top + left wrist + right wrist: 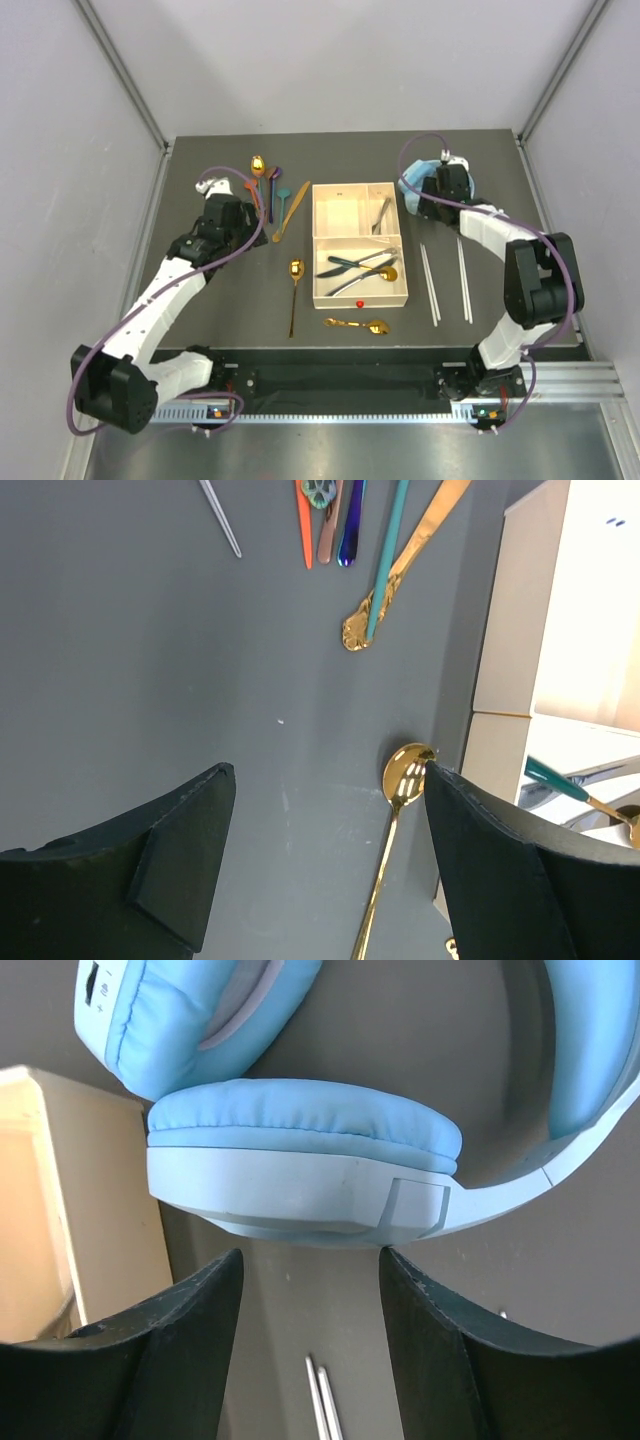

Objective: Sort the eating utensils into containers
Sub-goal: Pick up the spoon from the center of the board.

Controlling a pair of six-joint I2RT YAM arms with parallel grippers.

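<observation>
Dark grey table [240, 320] inside pale walls. Nearest, gold spoons [293, 300] loose just outside cream tray [316, 250]; knives [345, 265] sorted into its large section. Left gripper [330, 780] spread wide, empty, near one spoon, probably lining up. Right gripper [310, 1260] parted, empty, facing blue headphones [300, 1160], no utensil. Farthest, coloured spoons [272, 190] unsorted.

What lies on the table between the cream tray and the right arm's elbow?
Pale chopsticks, lying lengthwise on the table beside the tray; the top view shows them.
</observation>
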